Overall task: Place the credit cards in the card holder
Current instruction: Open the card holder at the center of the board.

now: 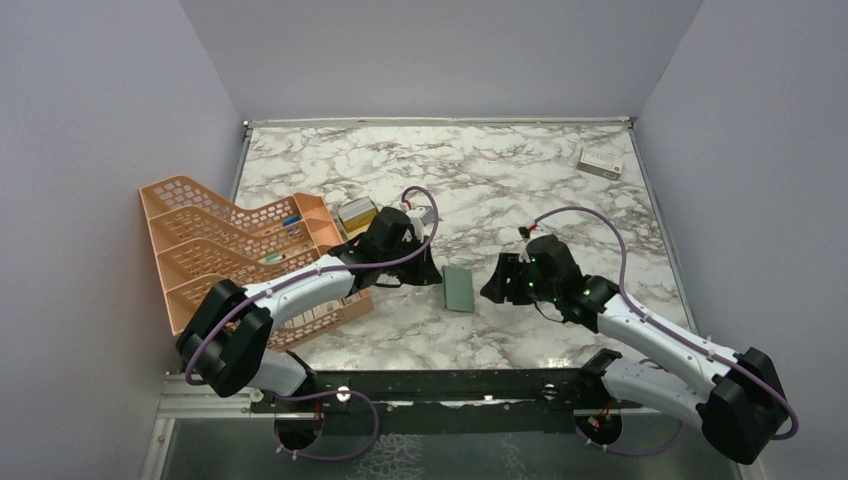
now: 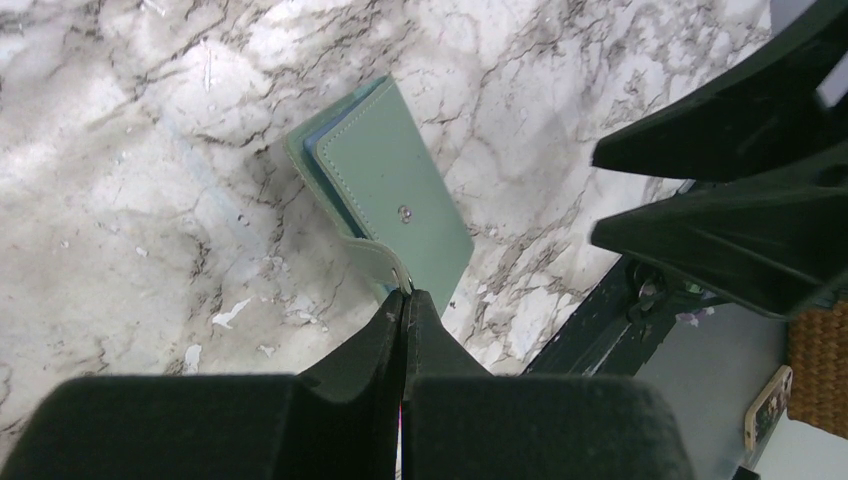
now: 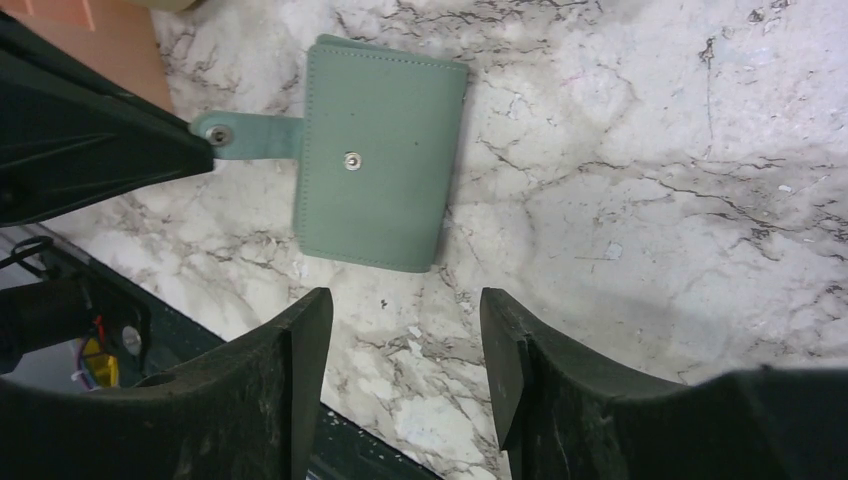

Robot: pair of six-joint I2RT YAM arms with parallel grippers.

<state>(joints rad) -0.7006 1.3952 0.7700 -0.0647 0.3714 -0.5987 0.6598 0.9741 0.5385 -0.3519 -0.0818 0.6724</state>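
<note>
At the far left I see a peach plastic rack (image 1: 215,245) with tiered trays, and a gold tin (image 1: 357,212) just beside its far right corner. The left gripper (image 2: 405,298) reaches past the rack, and its fingers are pressed fully together. They pinch the end of the snap tab (image 3: 245,134) of the card holder (image 1: 459,288). The card holder is held folded above the marble table (image 1: 500,170), between the two arms, with its grey-green outer face up. To its right the right gripper (image 3: 405,335) hovers close to the card holder's edge. Its claw is open and holds nothing. Far back on the right lies a white box (image 1: 600,163) with a red mark.
</note>
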